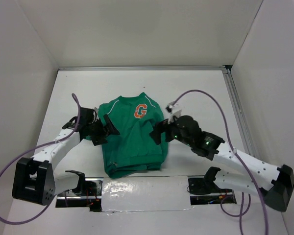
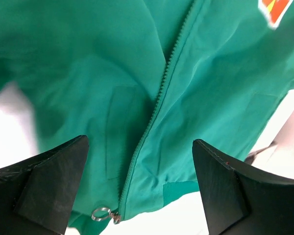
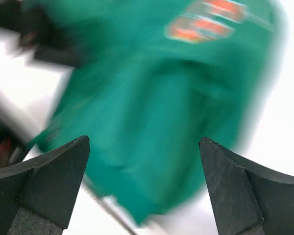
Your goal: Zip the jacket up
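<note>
Left fingers (image 2: 49, 186): two dark pads fill the lower corners of the left wrist view, far apart, with the jacket and some white table showing between them.
Left gripper (image 2: 139, 142): spread wide and holding nothing; it hovers at the jacket's left edge (image 1: 104, 130).
Right gripper (image 3: 144, 141): jaws also wide with nothing in them; it sits just beside the jacket's right edge (image 1: 159, 131).
Jacket (image 1: 134, 139): lies front-up in the middle of the white table (image 1: 201, 88), between the two grippers, hem toward the arm bases.
Orange G (image 1: 140, 111): on the chest, at the far end of the garment.
Zip (image 2: 157, 103): runs diagonally across the green front.
Pull ring (image 2: 102, 213): small and metal, at the hem end of the zip.
Right wrist view: blurred; green cloth and the orange letter can be made out.
Purple cables (image 1: 213, 103): loop over each arm.
</note>
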